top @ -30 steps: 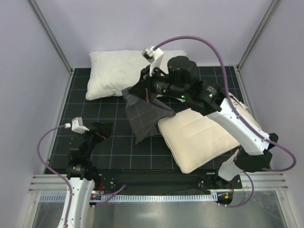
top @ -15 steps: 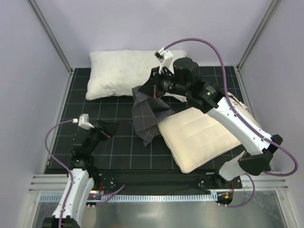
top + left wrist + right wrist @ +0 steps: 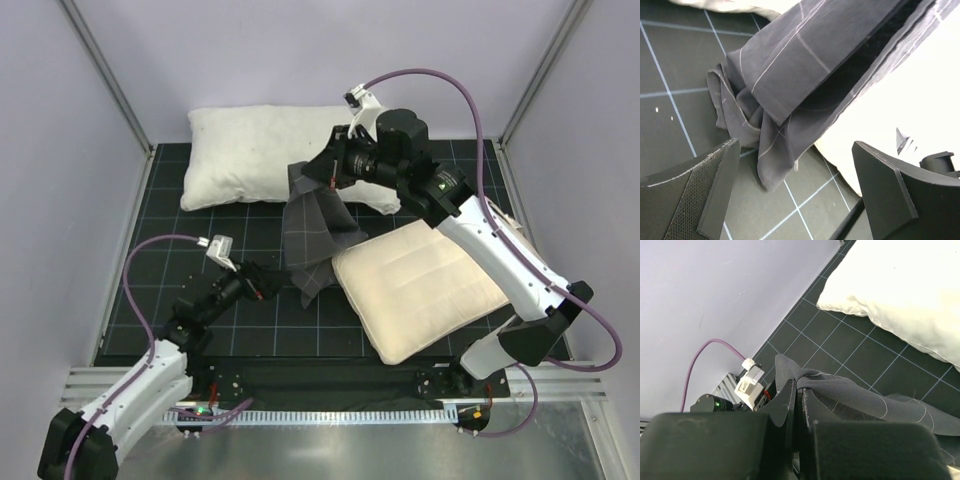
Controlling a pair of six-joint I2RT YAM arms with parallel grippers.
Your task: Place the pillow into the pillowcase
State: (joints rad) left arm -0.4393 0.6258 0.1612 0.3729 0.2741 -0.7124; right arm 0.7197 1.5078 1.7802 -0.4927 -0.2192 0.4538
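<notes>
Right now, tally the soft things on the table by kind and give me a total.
Pillows: 2, the cream pillow and the white pillow
Pillowcases: 1, the grey pillowcase
Total: 3

A robotics lab test cell: plain lilac wall panels [image 3: 300, 50] framed by aluminium posts [image 3: 105, 75], a black gridded mat [image 3: 160, 220] – cabled robot arms [image 3: 500, 260] bolted to a metal rail [image 3: 340, 400] at 6 o'clock.

No legible text or markings anywhere.
</notes>
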